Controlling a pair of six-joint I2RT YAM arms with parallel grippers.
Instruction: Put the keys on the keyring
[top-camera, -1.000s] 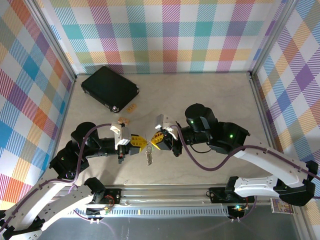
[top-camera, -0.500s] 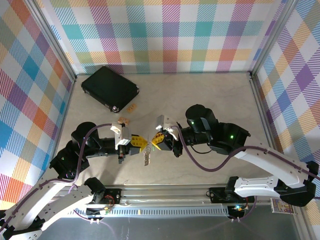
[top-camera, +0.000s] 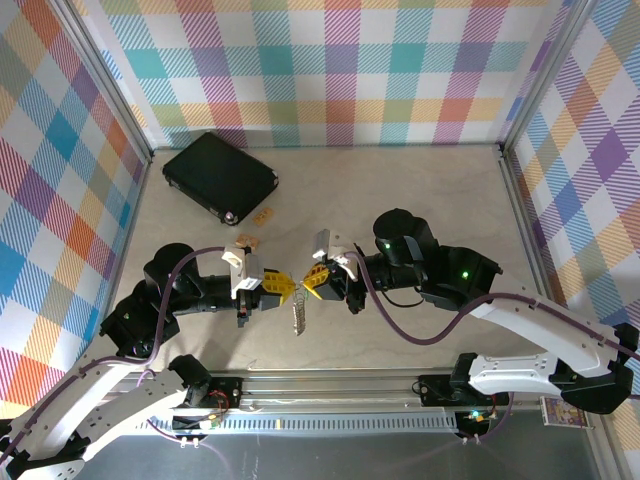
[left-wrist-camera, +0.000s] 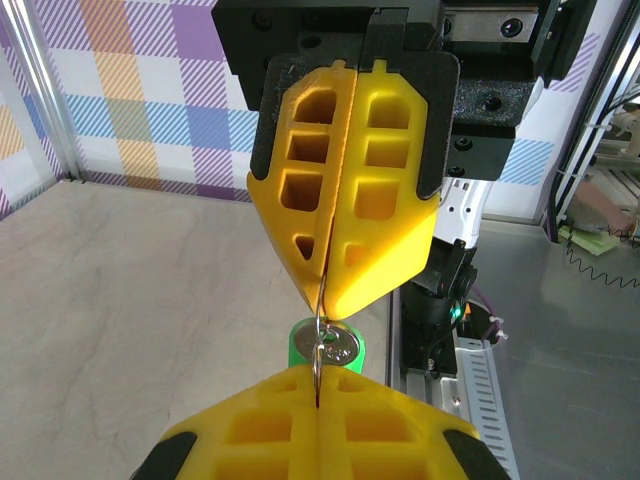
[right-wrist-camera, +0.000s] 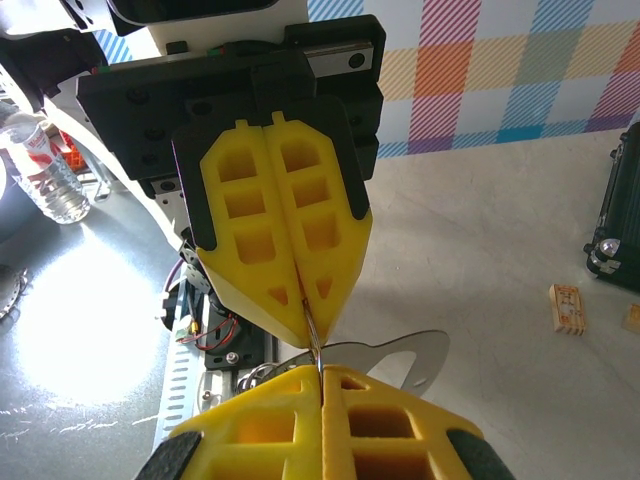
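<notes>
My left gripper (top-camera: 283, 288) and right gripper (top-camera: 313, 282) meet tip to tip over the middle of the table, both shut on the thin wire keyring (left-wrist-camera: 318, 345). The keys (top-camera: 298, 315) hang below the ring between the two tips. In the left wrist view my own yellow fingers (left-wrist-camera: 250, 430) pinch the ring from below, the right gripper (left-wrist-camera: 325, 290) pinches it from above, and a small green can-shaped thing with a silver top shows behind. In the right wrist view my right gripper (right-wrist-camera: 320, 375) and left gripper (right-wrist-camera: 308, 300) clamp the keyring (right-wrist-camera: 313, 335), beside a flat silver key (right-wrist-camera: 400, 355).
A black case (top-camera: 220, 177) lies at the back left of the table. Two small wooden pieces (top-camera: 263, 214) (top-camera: 247, 241) lie between it and the left arm. The checked walls close the table on three sides, and the metal rail (top-camera: 330, 385) runs along the near edge.
The hanging keys swung slightly left and came back. Both grippers stayed shut on the ring and hardly moved.
</notes>
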